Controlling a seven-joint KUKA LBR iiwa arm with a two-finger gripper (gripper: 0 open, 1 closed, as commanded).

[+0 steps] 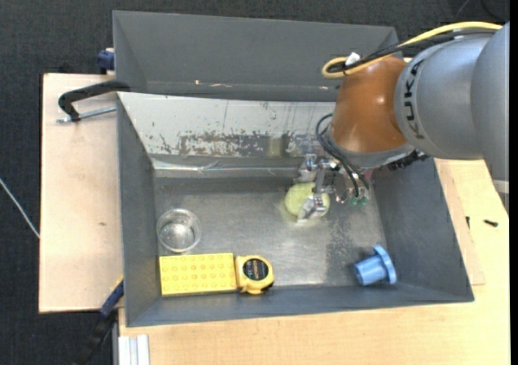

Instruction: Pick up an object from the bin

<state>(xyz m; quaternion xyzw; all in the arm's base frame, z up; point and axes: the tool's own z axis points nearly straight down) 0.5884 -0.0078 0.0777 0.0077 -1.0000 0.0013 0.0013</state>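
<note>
Camera view is showing the grey metal bin [137, 218], its smooth sheet walls sloping down to a scuffed, dully shining floor. The arm is reaching in over the right wall, its rounded orange cover [368, 108] hanging above the back right part of the floor, with the small metal gripper [317, 200] pointing down below it. The gripper is sitting right against a pale yellow-green rounded lump [295, 200] lying near the middle of the floor; whether the gripper is open, closed or gripping the lump cannot be told. A clear, glassy round cup [178, 230] is standing toward the left wall. A flat yellow studded plastic block [197, 274] is lying along the front wall near the front left corner, a round yellow-and-black tape measure [254, 272] touching its right end. A blue plastic cylinder-shaped piece [374, 267] is lying near the front right corner, well apart from the others
</note>
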